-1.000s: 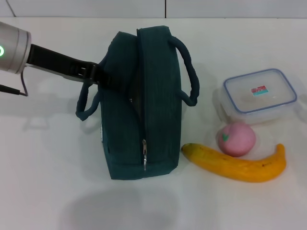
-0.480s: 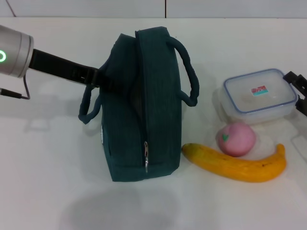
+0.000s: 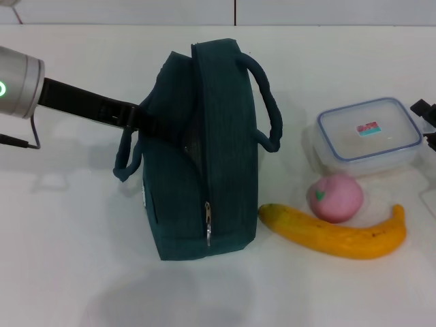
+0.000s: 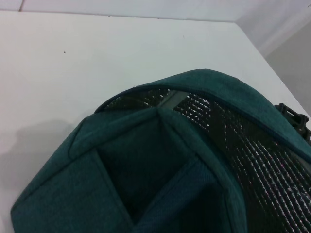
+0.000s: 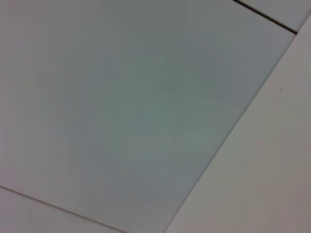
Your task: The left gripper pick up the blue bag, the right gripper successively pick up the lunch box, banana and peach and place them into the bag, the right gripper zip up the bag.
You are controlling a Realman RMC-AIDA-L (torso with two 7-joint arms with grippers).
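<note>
The blue bag (image 3: 204, 150) stands on the white table with its zip partly open. My left gripper (image 3: 139, 117) reaches in from the left and is shut on the bag's upper left edge, beside the left handle (image 3: 126, 160). The left wrist view shows the bag's fabric (image 4: 141, 160) and silver foil lining (image 4: 243, 141) close up. Right of the bag lie the lunch box (image 3: 368, 133), the peach (image 3: 335, 197) and the banana (image 3: 334, 235). Only a black tip of my right gripper (image 3: 426, 117) shows at the right edge, beside the lunch box.
The table's far edge meets a pale wall (image 3: 306, 10). Bare table (image 3: 68, 259) lies in front of and left of the bag. The right wrist view shows only pale flat surfaces.
The right gripper came down into view at the right edge. The left gripper shifted slightly, and the bag's left handle swung with it.
</note>
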